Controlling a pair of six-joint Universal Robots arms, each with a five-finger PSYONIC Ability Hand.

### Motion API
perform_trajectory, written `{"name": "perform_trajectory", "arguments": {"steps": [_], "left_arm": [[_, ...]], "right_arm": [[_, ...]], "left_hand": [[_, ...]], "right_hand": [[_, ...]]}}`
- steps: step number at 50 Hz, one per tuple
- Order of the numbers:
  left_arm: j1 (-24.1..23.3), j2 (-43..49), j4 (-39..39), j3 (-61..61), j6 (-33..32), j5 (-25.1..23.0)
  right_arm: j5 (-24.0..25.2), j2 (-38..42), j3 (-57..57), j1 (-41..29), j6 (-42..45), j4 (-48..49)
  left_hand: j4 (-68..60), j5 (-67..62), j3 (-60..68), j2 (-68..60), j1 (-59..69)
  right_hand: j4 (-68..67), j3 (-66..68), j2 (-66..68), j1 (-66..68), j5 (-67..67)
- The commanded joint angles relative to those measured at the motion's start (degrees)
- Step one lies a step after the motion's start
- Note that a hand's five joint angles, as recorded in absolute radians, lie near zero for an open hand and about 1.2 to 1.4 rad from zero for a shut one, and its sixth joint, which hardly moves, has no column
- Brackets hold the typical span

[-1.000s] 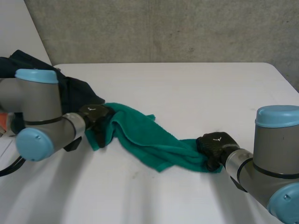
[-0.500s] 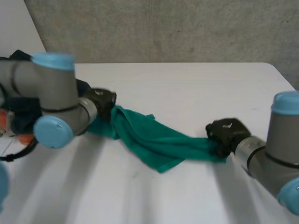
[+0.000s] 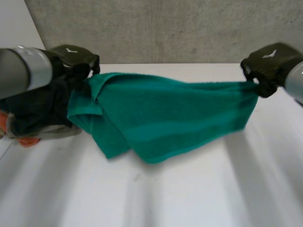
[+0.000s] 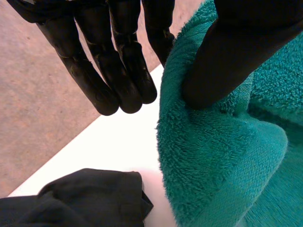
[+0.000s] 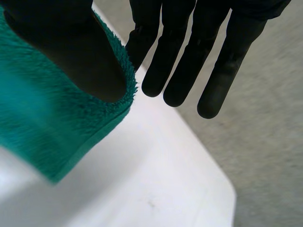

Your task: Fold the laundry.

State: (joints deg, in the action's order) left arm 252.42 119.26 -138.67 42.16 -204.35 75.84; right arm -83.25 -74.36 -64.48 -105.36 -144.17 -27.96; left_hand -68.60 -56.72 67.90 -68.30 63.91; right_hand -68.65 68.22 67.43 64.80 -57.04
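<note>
A green towel (image 3: 161, 113) hangs spread in the air between my two hands, its lower folds drooping toward the white table (image 3: 199, 189). My left hand (image 3: 72, 57) holds the towel's upper left corner; in the left wrist view the thumb (image 4: 232, 56) pinches the green towel (image 4: 222, 156) against a finger while the other fingers (image 4: 113, 71) stay straight. My right hand (image 3: 271, 60) holds the upper right corner. There the thumb (image 5: 71, 42) clamps the towel's edge (image 5: 42, 123), with the remaining fingers (image 5: 189, 61) straight beside it.
A pile of dark clothes (image 3: 35, 106) lies at the table's left edge below my left hand, with something orange (image 3: 27, 141) under it. The dark cloth (image 4: 85, 198) also lies beneath the left fingers. A grey wall (image 3: 189, 28) stands behind the table.
Both hands have risen and moved apart, lifting the towel off the table and stretching it out. The left hand has closed on the towel's corner.
</note>
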Motion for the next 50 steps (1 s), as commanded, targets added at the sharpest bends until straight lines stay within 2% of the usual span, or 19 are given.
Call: {"name": "perform_trajectory", "arguments": {"steps": [1, 6, 7, 10, 11, 14, 18, 19, 22, 30, 38, 41, 46, 47, 50], "left_arm": [[-3.60, 15.37, -7.31, -17.44, -0.35, 1.94], [-4.83, 20.40, -17.50, -32.83, 0.44, 2.74], [-5.09, 20.23, -21.95, -36.33, 1.66, 3.17], [-5.53, 18.30, -29.70, -37.42, 5.52, 3.96], [-5.62, 16.46, -34.52, -36.37, 8.06, 4.58], [-5.80, 13.64, -42.28, -32.08, 12.55, 5.37], [-5.53, 9.60, -48.00, -22.06, 16.52, 5.38], [-5.45, 8.63, -49.06, -17.95, 16.87, 4.85], [-5.45, 8.10, -49.68, -12.21, 16.70, 4.23], [-5.44, 9.85, -44.60, 6.49, 13.55, 3.88], [-4.74, 12.31, -35.28, 17.95, 3.88, 6.25], [-3.95, 10.74, -32.03, 21.37, 1.15, 6.78], [-3.51, 6.78, -31.58, 25.51, 0.35, 5.38], [-3.51, 5.47, -31.84, 26.38, 0.61, 4.85], [-3.60, 3.53, -32.37, 27.18, 1.23, 4.49]], "right_arm": [[-4.63, 14.67, 8.66, -0.89, -1.90, 9.84], [-12.36, 20.22, 19.47, -0.98, -4.80, 20.91], [-14.90, 20.39, 22.36, -0.90, -5.77, 24.32], [-18.17, 19.70, 25.02, -0.81, -7.35, 29.26], [-19.31, 18.30, 25.28, -0.81, -8.49, 32.67], [-19.15, 16.01, 24.50, -0.98, -9.38, 37.17], [-15.11, 13.28, 20.64, -1.42, -8.68, 40.44], [-12.67, 12.23, 18.02, -1.68, -8.59, 39.83], [-8.09, 10.30, 11.43, -1.95, -8.41, 38.25], [-2.01, 11.16, -5.62, -2.21, -6.84, 32.90], [-0.95, 18.28, -15.23, -1.25, 3.53, 24.37], [-0.43, 17.94, -17.95, -0.55, 5.56, 21.81], [1.68, 14.86, -21.12, -0.02, 4.42, 20.93], [2.03, 13.38, -21.99, 0.07, 3.29, 21.28], [2.30, 11.17, -22.61, 0.60, -0.05, 21.46]], "left_hand": [[-11.40, -13.28, 12.10, -11.70, 16.09], [-11.40, -13.28, 12.10, -11.70, 16.09], [-11.40, -13.28, 12.10, -11.70, 16.09], [-11.40, -13.28, 12.10, -11.70, 16.09], [-11.40, -13.28, 12.10, -11.70, 16.09], [-11.40, -13.28, 12.10, -11.70, 16.09], [-11.40, -13.28, 12.10, -11.70, 16.09], [-11.40, -13.28, 12.10, -11.70, 16.09], [-11.40, -13.28, 12.10, -11.70, 16.09], [-11.40, -13.28, 12.10, -11.70, 16.09], [-11.40, -13.28, 12.10, -11.70, 16.09], [-11.40, -13.28, 12.10, -11.70, 16.09], [-11.40, -13.28, 12.10, -11.70, 16.09], [-11.40, -13.28, 12.10, -11.70, 16.09], [-11.40, -13.28, 12.10, -11.70, 16.09]], "right_hand": [[-11.35, 11.78, 12.57, 15.20, -12.96], [-11.35, 11.78, 12.57, 15.20, -12.96], [-11.35, 11.78, 12.57, 15.20, -12.96], [-11.35, 11.78, 12.57, 15.20, -12.96], [-11.35, 11.78, 12.57, 15.20, -12.96], [-11.35, 11.78, 12.57, 15.20, -12.96], [-11.35, 11.78, 12.57, 15.20, -12.96], [-11.35, 11.78, 12.57, 15.20, -12.96], [-11.35, 11.78, 12.57, 15.20, -12.96], [-11.35, 11.78, 12.57, 15.20, -12.96], [-11.35, 11.78, 12.57, 15.20, -12.96], [-11.35, 11.78, 12.57, 15.20, -12.96], [-10.99, 11.42, 12.22, 14.85, -12.61], [3.33, -2.90, -2.11, 0.52, 1.72], [27.96, -27.53, -26.74, -24.11, 26.35]]}}
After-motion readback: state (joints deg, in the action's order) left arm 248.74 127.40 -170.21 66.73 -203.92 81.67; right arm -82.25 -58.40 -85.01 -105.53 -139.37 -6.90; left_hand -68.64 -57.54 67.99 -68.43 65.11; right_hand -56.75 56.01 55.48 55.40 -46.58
